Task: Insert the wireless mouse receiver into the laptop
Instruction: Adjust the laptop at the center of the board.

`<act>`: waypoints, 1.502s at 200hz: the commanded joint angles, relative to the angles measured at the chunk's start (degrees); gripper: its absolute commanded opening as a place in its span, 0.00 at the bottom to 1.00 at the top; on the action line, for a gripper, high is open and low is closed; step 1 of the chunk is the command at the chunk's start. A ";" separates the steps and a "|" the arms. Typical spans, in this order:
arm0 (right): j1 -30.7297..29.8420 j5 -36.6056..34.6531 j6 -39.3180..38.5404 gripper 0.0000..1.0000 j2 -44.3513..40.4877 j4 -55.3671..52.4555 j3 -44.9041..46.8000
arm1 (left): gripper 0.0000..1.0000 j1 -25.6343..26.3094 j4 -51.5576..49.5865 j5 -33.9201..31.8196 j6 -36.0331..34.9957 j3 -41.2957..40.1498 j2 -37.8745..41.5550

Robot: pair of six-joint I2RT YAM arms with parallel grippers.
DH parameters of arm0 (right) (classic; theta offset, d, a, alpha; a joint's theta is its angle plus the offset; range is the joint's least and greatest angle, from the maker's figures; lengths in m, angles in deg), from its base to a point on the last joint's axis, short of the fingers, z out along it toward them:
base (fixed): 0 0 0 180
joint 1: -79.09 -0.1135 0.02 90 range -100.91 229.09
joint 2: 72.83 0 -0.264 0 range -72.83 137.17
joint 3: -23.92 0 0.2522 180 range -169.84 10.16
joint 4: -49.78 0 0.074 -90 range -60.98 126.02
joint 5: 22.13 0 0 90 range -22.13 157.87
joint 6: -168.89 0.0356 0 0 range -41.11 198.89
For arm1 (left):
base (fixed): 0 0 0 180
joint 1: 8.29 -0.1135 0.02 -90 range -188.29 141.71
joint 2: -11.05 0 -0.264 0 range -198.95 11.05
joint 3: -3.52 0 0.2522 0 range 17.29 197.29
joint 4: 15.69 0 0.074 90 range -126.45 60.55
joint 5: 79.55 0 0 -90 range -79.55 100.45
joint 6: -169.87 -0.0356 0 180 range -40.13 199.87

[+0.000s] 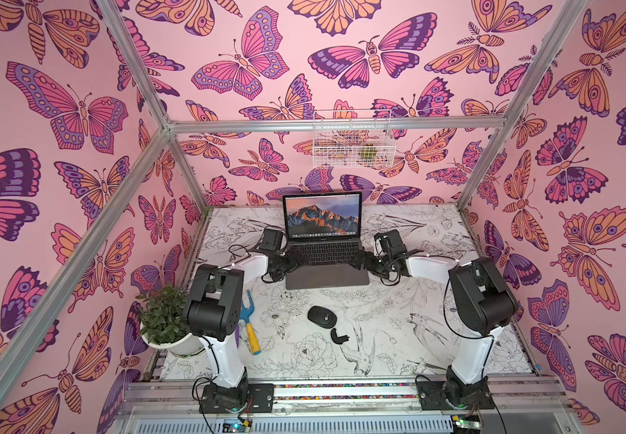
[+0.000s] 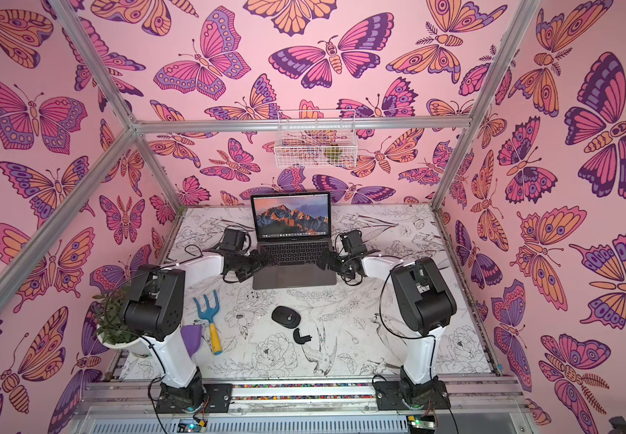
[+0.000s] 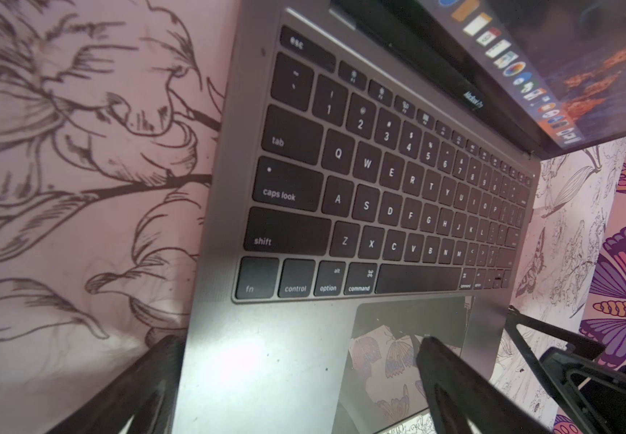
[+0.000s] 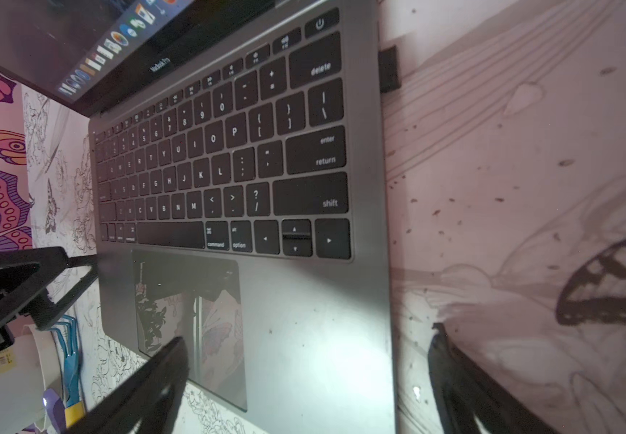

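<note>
Looking through the right wrist camera, I see the wireless mouse receiver (image 4: 388, 69) against the laptop (image 4: 304, 319) at its right edge beside the delete key — poking out sideways. The left gripper (image 1: 289, 262) and right gripper (image 1: 358, 260) gape wide — empty, each straddling a laptop edge.

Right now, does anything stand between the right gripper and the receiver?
Nothing visible. The wireless mouse receiver sits against the right edge of the laptop, beside the delete key; the open right gripper straddles that edge nearer the front.
</note>
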 commanded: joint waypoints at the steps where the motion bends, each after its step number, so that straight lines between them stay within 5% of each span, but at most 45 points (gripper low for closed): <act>1: -1.00 2.18 -0.06 0.99 -0.96 -1.05 1.96 | 1.00 1.95 -7.03 3.94 1.80 -1.82 -7.00; 131: -5.51 0.80 -0.19 0.99 -4.65 1.33 5.76 | 1.00 1.97 -11.31 -1.06 -1.58 1.12 -7.50; 221: -7.59 -9.12 0.16 1.00 -9.03 -1.43 8.77 | 1.00 1.97 -14.06 -7.45 -2.28 -5.23 0.02; 258: -10.28 -7.71 -6.76 1.00 -16.75 0.84 14.72 | 1.00 1.97 -15.22 -11.01 -1.61 -11.87 9.77; 300: -22.25 -2.39 -23.03 1.00 -23.71 4.04 21.57 | 1.00 2.10 -15.23 -12.91 -1.45 -20.96 23.94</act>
